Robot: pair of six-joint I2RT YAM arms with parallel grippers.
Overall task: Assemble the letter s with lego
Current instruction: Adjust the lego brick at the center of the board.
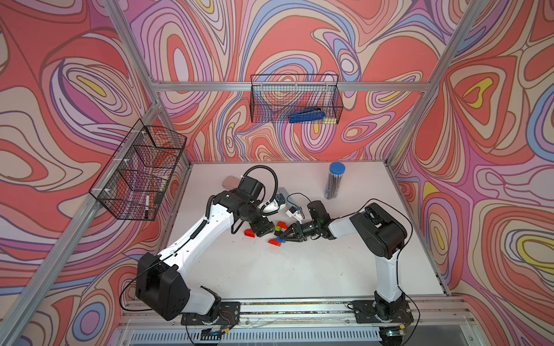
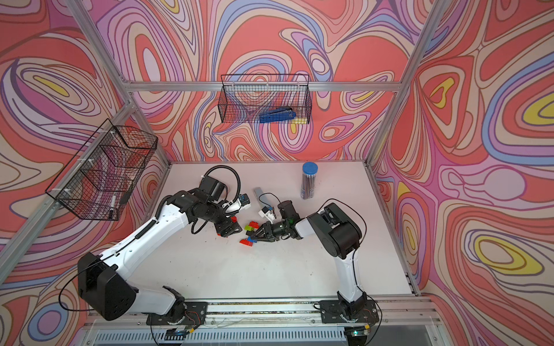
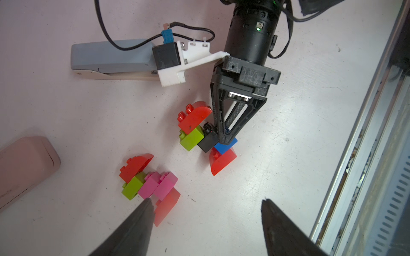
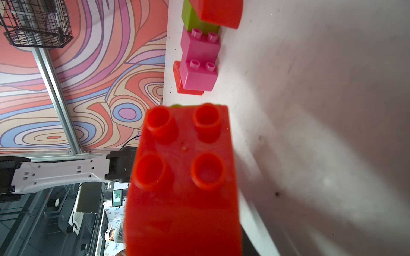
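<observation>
Jaws of the right gripper (image 1: 286, 236), in a top view, are closed at a blue studded plastic brick (image 1: 280, 239) on the white table (image 1: 299, 269); pinched or not, I cannot tell; left wrist: left gripper (image 3: 206, 200) wide open, empty, beside two pink studded bricks (image 3: 158, 186), which it could knock apart; right wrist: a blurred red studded brick (image 4: 184, 177) blocks sight.

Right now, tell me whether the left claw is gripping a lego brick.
No, the left wrist view shows the left claw open, its fingers wide apart above the table and clamping nothing.
</observation>
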